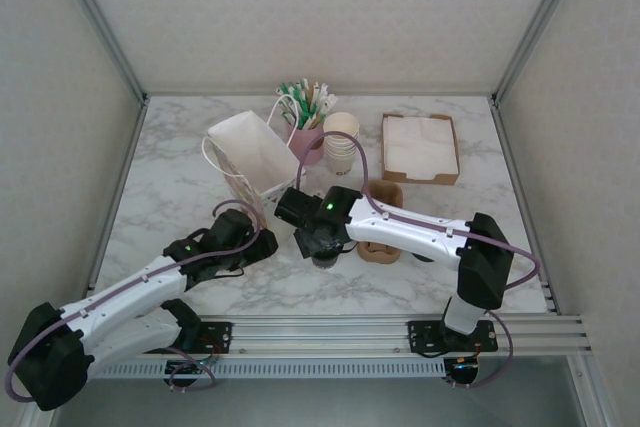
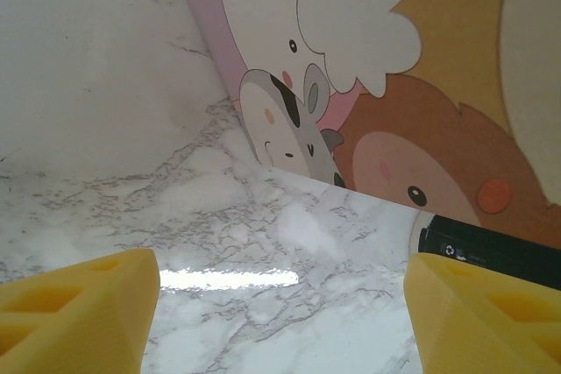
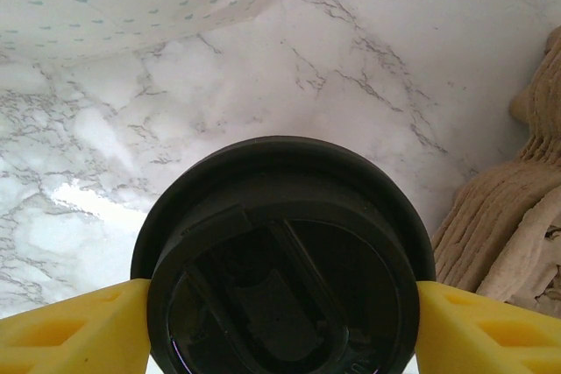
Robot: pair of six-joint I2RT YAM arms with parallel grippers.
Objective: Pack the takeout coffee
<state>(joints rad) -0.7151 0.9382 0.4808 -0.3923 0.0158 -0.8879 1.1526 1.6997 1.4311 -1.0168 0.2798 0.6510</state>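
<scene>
Right wrist view: one coffee [image 3: 285, 260] stands upright, long axis vertical, its black lid pointing up at the camera. The right claw [image 3: 280, 339] is closing around its lid, beside one brown pulp carrier [image 3: 513, 216]. Top view shows it mid-table, before one white bag [image 1: 245, 152], one cup stack [image 1: 340, 139] and one napkin tray [image 1: 420, 147]. The left claw [image 2: 280, 304] stands apart, empty, near the bag.
</scene>
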